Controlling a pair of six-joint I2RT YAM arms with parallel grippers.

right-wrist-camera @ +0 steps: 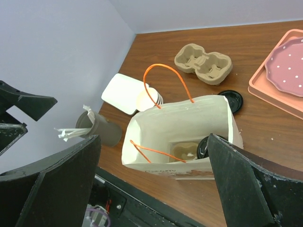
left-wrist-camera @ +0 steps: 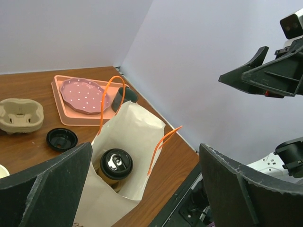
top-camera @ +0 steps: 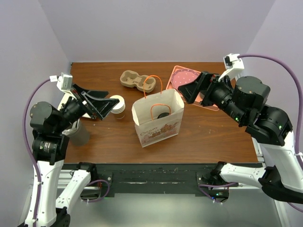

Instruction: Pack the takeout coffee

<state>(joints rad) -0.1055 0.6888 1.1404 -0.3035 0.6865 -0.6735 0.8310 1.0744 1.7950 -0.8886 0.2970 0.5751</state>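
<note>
Finds the coffee (top-camera: 163, 114) down inside the bag (top-camera: 158, 132), upright with its black lid up and long axis vertical, a little right of the bag's middle, beside what looks like an empty pulp slot on the bag floor. Shows the left gripper (top-camera: 110, 100) spread wide and holding nothing, hanging above the table just left of the bag, aimed toward the bag mouth; from that wrist, looks down on the lid, ahead and below. Shows the right gripper (top-camera: 185, 96) equally wide and empty, off the bag's far right corner, near the edge of the pink tray (top-camera: 176, 72). Puts the right gripper somewhat nearer the cup, though not by much. Reads as packing essentially done, with the cup apart from both grippers and the paper walls between. Calls for any further reach to come straight down through the mouth, between the orange handles (right-wrist-camera: 161, 65), never from the side. Risks snagging a handle or tipping the bag otherwise.
</note>
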